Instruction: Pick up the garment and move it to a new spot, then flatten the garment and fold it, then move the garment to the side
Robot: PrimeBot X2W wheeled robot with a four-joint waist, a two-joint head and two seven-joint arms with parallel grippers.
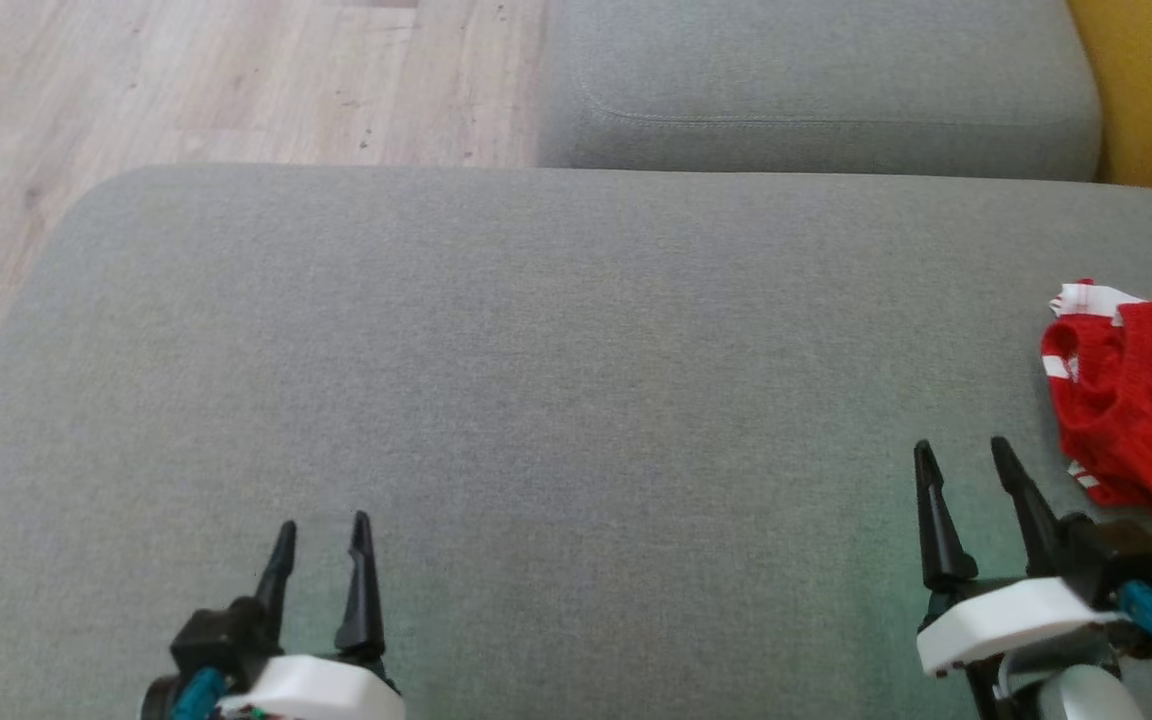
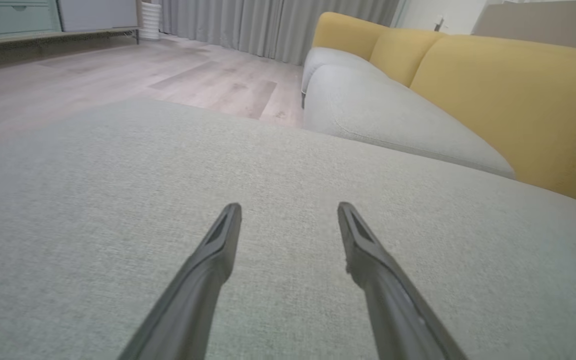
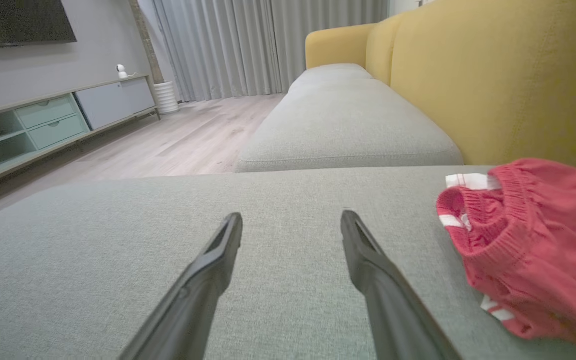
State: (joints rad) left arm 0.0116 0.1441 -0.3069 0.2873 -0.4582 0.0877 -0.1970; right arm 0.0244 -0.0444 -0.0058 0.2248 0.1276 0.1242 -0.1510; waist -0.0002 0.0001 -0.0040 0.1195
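Your left gripper (image 1: 324, 522) has its two dark fingers spread wide with nothing between them. It sits at the lower left of the head view, over bare grey fabric. Your right gripper (image 1: 962, 445) is spread just as wide and is just as empty. It sits at the lower right, with its tips reaching a little higher up the head view than the left pair. Both wrist views look along the fingers low across the same broad grey seat cushion (image 1: 536, 350). You cannot tell whether any fingertip touches the cloth.

The garment (image 1: 1146, 400) is a red knit with white stripes at its edges. It lies in a crumpled heap on that cushion, just to the right of your right gripper, close to it but not touching. The right edge of the head view cuts it off. In the right wrist view it lies beside the right-hand finger, with a gathered elastic opening turned toward the fingers and a white-striped edge on its far side. In the left wrist view only a sliver of it shows at the far right edge, well apart from your left gripper.

Beyond the fingers a second grey cushion (image 1: 816, 90) adjoins the first. The yellow backrest (image 3: 508, 80) rises behind the garment. To the left are the pale wooden floor (image 1: 186, 80), grey curtains (image 3: 228, 45) and a low cabinet (image 3: 48, 120) with pale green drawers.
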